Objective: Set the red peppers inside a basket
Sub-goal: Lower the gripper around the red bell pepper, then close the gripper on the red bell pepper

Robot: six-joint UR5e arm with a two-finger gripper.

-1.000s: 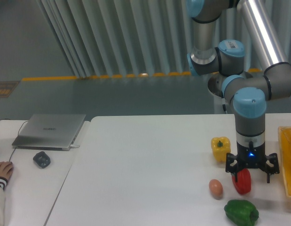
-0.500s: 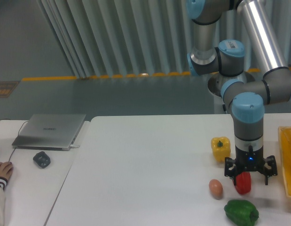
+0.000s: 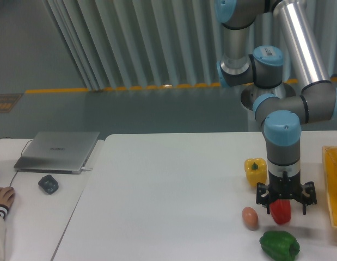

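The red pepper [image 3: 281, 212] stands on the white table at the right, near the front. My gripper [image 3: 281, 202] hangs straight down over it, open. Its black fingers [image 3: 260, 196] stand wide apart, still well above the pepper, and do not touch it. The pepper's stem is hidden behind the gripper. Only the left rim of the yellow-orange basket [image 3: 333, 185] shows, at the right edge of the view, a short way right of the gripper.
A yellow pepper [image 3: 255, 171] stands just left of the arm, a brown egg [image 3: 250, 217] left of the red pepper and a green pepper [image 3: 279, 245] in front of it. A laptop [image 3: 58, 150], a small dark object [image 3: 48, 184] and a person's hand [image 3: 2, 197] are at the far left.
The arm has shifted slightly left and the gripper has come slightly lower, still above the red pepper. The pepper has stayed in place.
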